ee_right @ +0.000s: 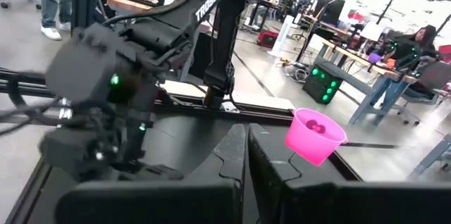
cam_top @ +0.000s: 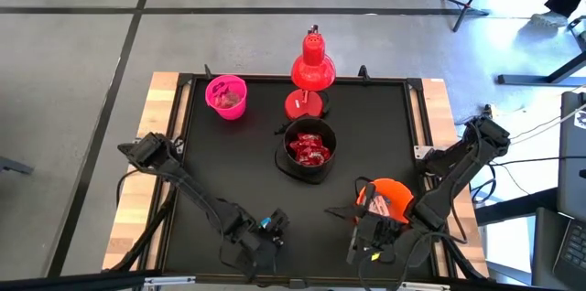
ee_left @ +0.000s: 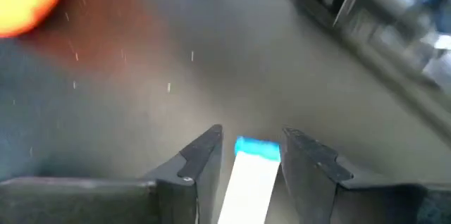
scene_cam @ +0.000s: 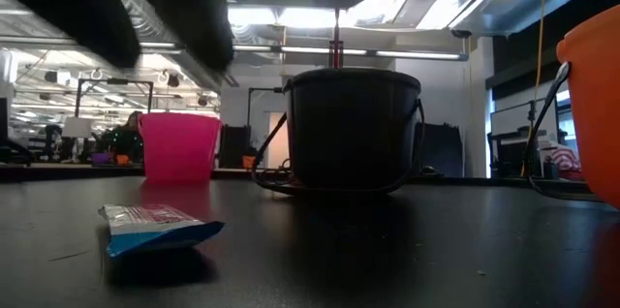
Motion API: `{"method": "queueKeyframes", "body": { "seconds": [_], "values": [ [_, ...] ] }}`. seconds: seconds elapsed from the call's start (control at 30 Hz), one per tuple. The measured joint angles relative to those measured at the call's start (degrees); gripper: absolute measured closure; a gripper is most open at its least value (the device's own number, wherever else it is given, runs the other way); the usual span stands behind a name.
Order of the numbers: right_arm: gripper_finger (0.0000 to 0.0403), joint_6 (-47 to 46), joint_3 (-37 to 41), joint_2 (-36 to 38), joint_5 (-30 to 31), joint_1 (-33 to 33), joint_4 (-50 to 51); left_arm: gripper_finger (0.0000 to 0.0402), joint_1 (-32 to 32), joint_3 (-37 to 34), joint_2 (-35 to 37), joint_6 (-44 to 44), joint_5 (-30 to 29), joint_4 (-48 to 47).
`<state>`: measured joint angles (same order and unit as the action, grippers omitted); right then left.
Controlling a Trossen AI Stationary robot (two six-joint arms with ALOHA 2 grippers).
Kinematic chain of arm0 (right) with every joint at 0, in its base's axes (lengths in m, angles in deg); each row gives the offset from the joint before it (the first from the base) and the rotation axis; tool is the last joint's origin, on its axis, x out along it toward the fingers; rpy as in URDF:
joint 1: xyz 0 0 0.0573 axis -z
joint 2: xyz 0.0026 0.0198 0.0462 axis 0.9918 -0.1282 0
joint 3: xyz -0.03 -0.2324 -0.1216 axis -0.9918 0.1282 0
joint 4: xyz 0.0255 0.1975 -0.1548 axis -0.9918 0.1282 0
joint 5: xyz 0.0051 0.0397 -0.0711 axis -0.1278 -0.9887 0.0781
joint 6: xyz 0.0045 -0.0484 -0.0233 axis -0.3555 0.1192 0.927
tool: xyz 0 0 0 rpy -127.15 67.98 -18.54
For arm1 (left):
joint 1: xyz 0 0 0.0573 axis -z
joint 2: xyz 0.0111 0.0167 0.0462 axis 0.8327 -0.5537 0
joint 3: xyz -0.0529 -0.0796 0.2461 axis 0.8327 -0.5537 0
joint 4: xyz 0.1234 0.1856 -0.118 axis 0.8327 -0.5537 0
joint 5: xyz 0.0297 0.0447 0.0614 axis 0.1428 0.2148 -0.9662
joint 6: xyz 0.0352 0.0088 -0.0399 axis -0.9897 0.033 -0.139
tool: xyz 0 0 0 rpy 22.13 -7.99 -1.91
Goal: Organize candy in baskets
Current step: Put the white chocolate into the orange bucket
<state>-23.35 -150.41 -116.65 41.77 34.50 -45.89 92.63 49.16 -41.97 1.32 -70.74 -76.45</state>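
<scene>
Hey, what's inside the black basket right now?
The black basket holds a pile of red candy, seen from above. Anything beneath that top layer is covered, so other colours can't be ruled out.
</scene>
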Motion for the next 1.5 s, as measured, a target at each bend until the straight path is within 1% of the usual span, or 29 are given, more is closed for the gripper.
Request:
{"method": "queueKeyframes", "body": {
  "seconds": [0.07,0.17,0.3,0.4,0.5,0.6,0.7,0.83,0.9,1.0,1.1,1.23,1.43,1.5],
  "values": [
    [0.0386,-0.13,-0.01,0.0,-0.51,0.29,0.07,0.0261,-0.91,2.05,-1.03,-1.34,-0.13,-4.23],
    [0.0386,-0.3,0.0,0.0,-2.37,0.28,0.11,0.0238,-2.46,4.27,-1.8,-1.46,1.72,-6.97],
    [0.0386,-0.35,-0.02,0.0,-2.54,0.19,0.13,0.0188,-3.2,4.47,-2.41,-2.55,4.08,-8.64],
    [0.0386,-0.43,0.0,0.0,-2.56,0.19,0.13,0.015,-3.17,4.49,-2.55,-2.58,4.16,-10.3],
    [0.0386,-0.47,0.0,0.0,-2.55,0.17,0.13,0.0122,-2.76,4.49,-3.16,-3.18,4.33,-11.51],
    [0.0386,-0.5,0.0,0.0,-2.54,0.19,0.09,0.0108,-2.27,4.47,-4.02,-5.82,4.0,-12.25],
    [0.0386,-1.14,0.0,0.0,-2.54,0.19,-0.09,0.0107,-2.43,4.49,-5.29,-6.48,4.38,-12.37],
    [0.0386,-2.67,0.0,0.0,-2.57,0.19,0.47,0.0123,-3.59,4.49,-7.75,-5.81,9.83,-12.29],
    [0.0386,-2.91,0.0,0.0,-2.57,0.19,0.55,0.0134,-4.36,4.64,-8.54,-5.49,11.63,-12.28],
    [0.0386,-3.03,0.0,0.0,-2.56,0.19,0.55,0.015,-5.26,4.79,-9.73,-4.35,13.81,-12.39],
    [0.0386,-3.4,0.0,0.0,-3.05,0.17,0.83,0.0172,-5.77,4.78,-10.24,-3.26,14.12,-12.68],
    [0.0386,-4.52,0.0,0.0,-3.68,0.19,1.84,0.0221,-5.99,4.72,-10.35,-2.7,13.65,-12.69],
    [0.0386,-4.69,0.0,0.0,-4.07,0.19,1.99,0.0314,-5.93,4.69,-10.38,-1.91,12.12,-12.55],
    [0.0386,-4.71,0.0,0.0,-4.04,0.19,1.99,0.0332,-5.9,4.6,-9.95,-0.64,11.64,-12.54]
  ]
}}
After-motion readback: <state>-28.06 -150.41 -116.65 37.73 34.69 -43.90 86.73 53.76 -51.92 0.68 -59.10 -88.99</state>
